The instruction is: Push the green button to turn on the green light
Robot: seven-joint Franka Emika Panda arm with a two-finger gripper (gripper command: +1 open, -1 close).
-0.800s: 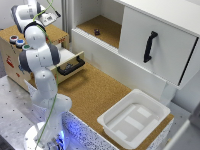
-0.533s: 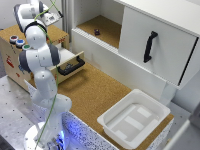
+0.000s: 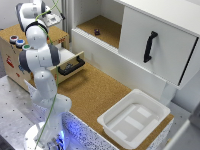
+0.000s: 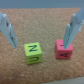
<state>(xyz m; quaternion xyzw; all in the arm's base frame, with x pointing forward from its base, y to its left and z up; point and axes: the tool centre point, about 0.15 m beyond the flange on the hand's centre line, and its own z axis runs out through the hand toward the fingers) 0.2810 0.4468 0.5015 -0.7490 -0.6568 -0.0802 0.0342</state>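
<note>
The white arm [image 3: 39, 60] rises folded from its base on the desk [image 3: 15, 110]. The pincer [image 4: 41, 31] hangs wide open, both fingers [image 4: 8, 30] gripping nothing.

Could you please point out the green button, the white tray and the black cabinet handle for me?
green button [image 3: 26, 47], exterior view, on its green top beside the arm.
white tray [image 3: 111, 116], exterior view, on its near rim.
black cabinet handle [image 3: 148, 46], exterior view, on the middle of its grip.
</note>
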